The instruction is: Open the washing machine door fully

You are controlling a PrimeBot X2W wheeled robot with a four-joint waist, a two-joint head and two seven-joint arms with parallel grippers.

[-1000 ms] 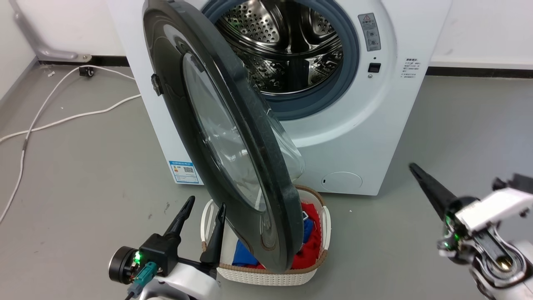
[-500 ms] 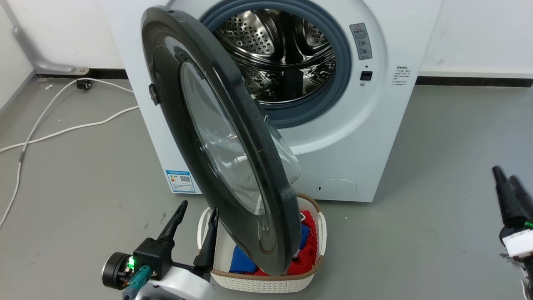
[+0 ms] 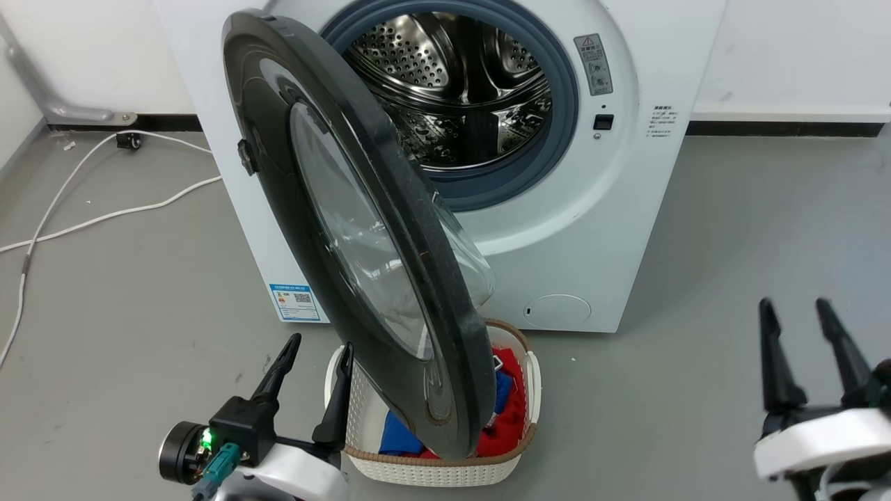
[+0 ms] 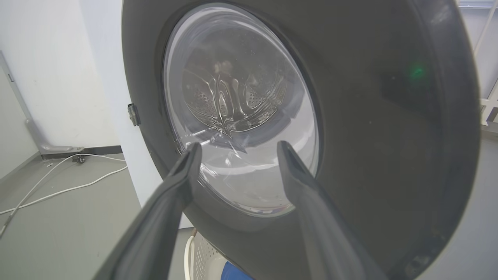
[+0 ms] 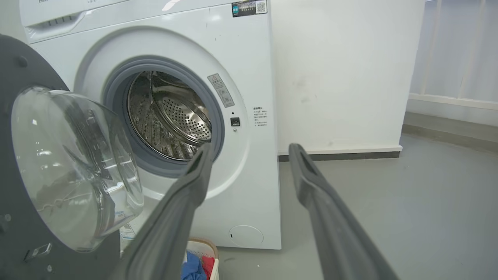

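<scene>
On the washing machine (image 3: 592, 229), the washing machine door (image 3: 268, 146) hangs half swung from the left front edge, over the laundry basket (image 3: 431, 474) at the machine's foot. We judge it best to push the door's inner side further round toward the machine's left, clear of the basket. The left gripper (image 3: 321, 342) faces the door's glass and the right gripper (image 3: 794, 303) sits off the machine's right front, both with fingers spread, empty.

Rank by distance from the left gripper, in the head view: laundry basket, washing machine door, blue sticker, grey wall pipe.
1. Laundry basket, just right of the left gripper, and washing machine door, hanging over the basket: too close to call.
2. Blue sticker, low on the machine, ahead.
3. Grey wall pipe, far left at the wall.
</scene>
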